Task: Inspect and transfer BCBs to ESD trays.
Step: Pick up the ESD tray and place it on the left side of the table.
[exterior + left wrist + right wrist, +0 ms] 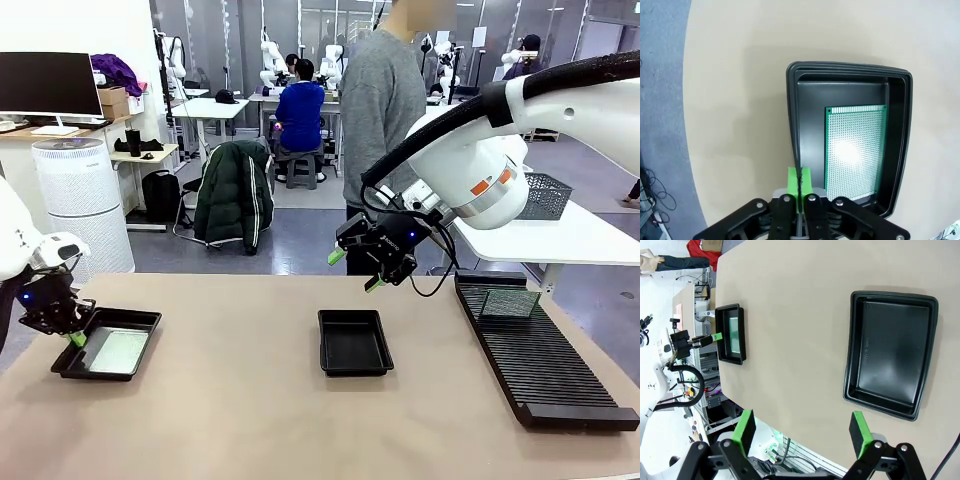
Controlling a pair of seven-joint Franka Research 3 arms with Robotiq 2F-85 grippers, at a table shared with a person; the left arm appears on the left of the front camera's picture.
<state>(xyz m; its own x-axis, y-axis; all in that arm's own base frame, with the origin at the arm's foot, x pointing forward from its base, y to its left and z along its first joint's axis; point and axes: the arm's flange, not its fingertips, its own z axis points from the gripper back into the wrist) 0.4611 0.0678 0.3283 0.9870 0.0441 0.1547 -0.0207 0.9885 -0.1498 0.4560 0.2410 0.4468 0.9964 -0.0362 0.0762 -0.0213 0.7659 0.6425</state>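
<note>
A black ESD tray [62, 366] lies at the table's left with one green BCB [118, 350] flat on its floor. My left gripper [73, 337] is shut, its pads pressed together right at that tray's left rim; I cannot tell if they pinch it. The BCB [855, 150] lies beside the pads. A second ESD tray [352, 370] sits mid-table with a bare floor [890, 352]. My right gripper [355, 270] hangs open above and behind it, nothing between its fingers [746, 427]. The left tray [731, 333] shows far off in the right wrist view.
A long black slotted rack [545, 370] lies at the right, with one green board [507, 303] standing at its far end. A person in a grey sweater [380, 100] stands behind the table's far edge. Bare tabletop stretches between the two trays.
</note>
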